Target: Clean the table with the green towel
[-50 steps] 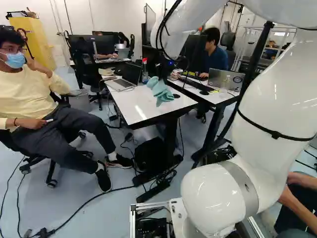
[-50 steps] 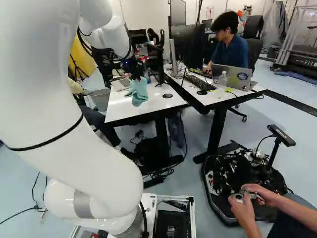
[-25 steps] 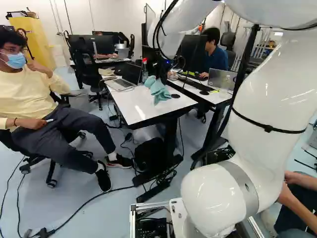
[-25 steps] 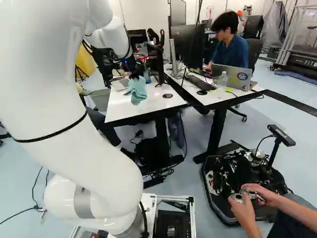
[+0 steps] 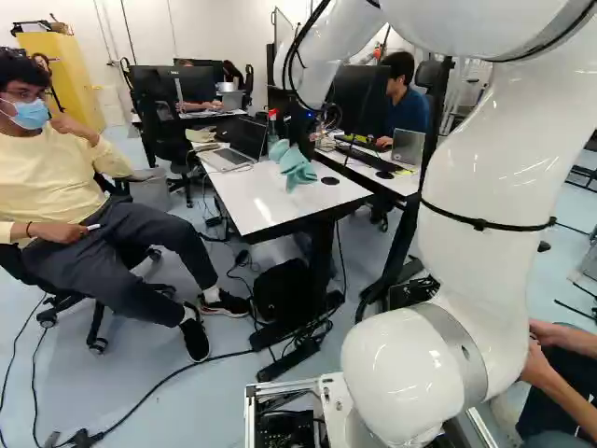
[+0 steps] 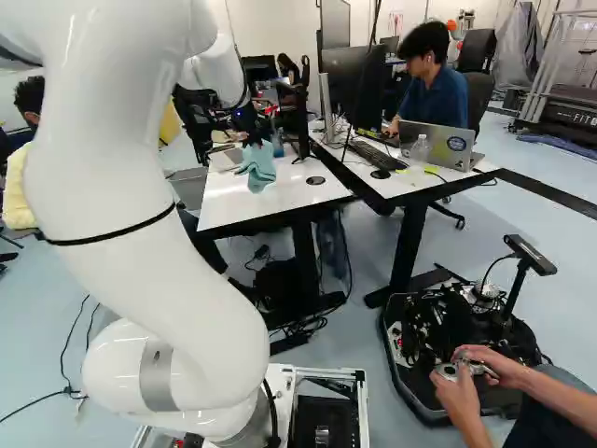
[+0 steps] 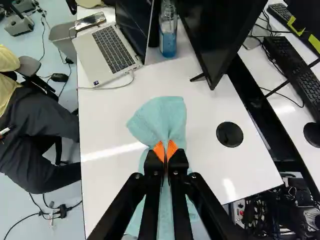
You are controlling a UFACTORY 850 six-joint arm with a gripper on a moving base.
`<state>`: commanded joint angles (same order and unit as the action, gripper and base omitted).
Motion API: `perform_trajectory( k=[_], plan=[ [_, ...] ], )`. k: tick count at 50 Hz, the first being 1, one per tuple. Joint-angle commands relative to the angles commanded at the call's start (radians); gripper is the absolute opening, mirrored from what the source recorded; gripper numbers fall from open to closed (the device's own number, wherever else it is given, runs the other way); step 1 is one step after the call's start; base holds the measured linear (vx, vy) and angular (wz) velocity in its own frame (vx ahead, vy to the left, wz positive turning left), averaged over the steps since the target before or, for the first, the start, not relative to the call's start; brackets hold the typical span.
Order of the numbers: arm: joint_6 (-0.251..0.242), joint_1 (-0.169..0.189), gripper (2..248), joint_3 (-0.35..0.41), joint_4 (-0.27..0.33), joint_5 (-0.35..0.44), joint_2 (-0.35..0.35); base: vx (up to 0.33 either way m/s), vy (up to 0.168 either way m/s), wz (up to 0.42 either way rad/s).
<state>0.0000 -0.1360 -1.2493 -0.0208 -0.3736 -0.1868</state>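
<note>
One green towel (image 7: 162,115) sat pinched in the nearly closed claw (image 7: 165,151), fanning ahead and trailing back underneath, the counter (image 7: 112,125) lying right below!

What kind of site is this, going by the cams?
Likely a robotics lab or shared tech workspace: desks with a laptop and keyboards, a wheeled device full of exposed wiring on the floor, and someone's hands on a handheld controller beside it.

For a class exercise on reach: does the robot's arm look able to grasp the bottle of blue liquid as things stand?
Probably not: the claw is shut on the green towel, and the bottle stands between the laptop's raised screen and the monitor, which looks tight.
</note>
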Motion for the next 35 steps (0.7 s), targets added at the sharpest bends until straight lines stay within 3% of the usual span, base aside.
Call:
perform_trajectory(
  k=[35],
  plan=[
    [0.000,-0.027,28,-0.092,0.000,0.000,-0.080,0.000,0.000,0.000]
  ],
)
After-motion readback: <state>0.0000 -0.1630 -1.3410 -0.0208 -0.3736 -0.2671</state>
